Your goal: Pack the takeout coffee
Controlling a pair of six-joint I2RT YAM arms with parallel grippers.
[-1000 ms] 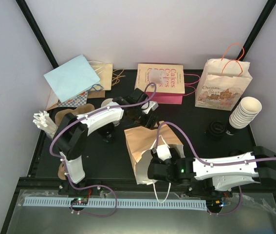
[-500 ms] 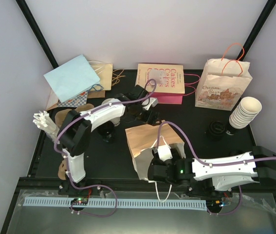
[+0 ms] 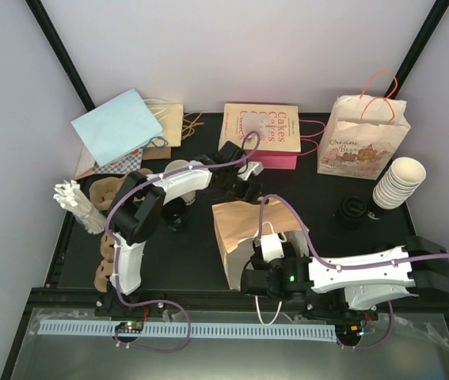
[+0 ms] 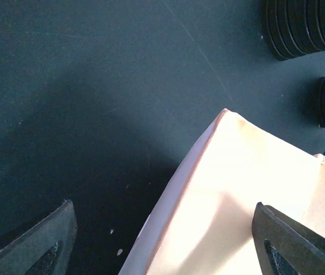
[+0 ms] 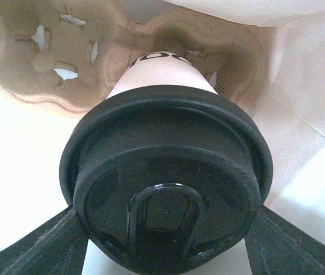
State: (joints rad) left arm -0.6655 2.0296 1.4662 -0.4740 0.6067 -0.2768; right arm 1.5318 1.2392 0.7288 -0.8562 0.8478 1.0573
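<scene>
Mid-worktop, at the mouth of a brown paper bag that opens toward the front edge, the right end effector reaches inside. Its fingers are set against either side of the black lid of the coffee cup and appear clamped on it. The lidded cup is held over a pocket of the pulp cup carrier, which itself lies inside the bag, so the packing looks nearly done. What seems left is to seat the cup, let go of it, draw the arm out and perhaps tidy the bag. The cup sits directly between the right fingers, its lid filling the gap. The left end effector hangs over the bag's far corner, toward the back edge, with its fingers apart and holding nothing; whether it brushes the paper cannot be told. The bag rests between the two arms, well apart from the stack of cups by the right edge.
</scene>
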